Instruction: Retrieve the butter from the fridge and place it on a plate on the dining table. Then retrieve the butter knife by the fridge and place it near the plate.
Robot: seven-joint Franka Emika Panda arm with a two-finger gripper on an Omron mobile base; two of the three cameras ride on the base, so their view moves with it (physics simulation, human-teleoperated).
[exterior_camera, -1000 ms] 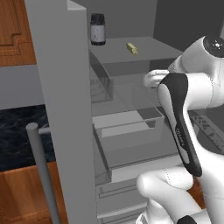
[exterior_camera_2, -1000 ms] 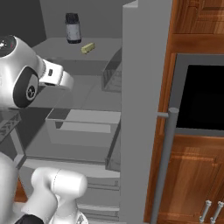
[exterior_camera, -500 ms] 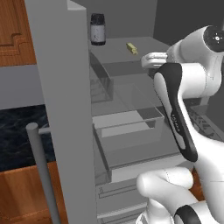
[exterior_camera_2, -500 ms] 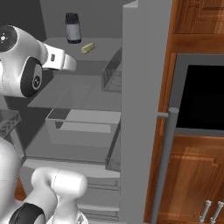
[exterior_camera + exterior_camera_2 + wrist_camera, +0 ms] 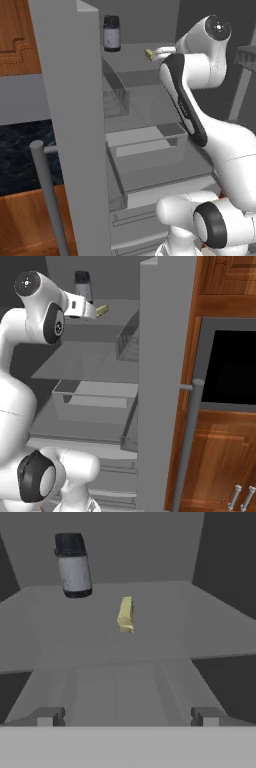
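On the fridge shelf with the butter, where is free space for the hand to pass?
The shelf is bare right of the butter up to the side wall, and in front of it toward the open end effector. Left-rear is tighter: the jar stands there, apart from the butter.

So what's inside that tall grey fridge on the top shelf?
On the tall grey steel fridge's top shelf: a small pale yellow butter stick and a dark jar. Its contents can't be seen.

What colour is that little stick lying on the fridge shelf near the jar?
Pale yellow. The butter shows best in the hand view, lying apart from the jar.
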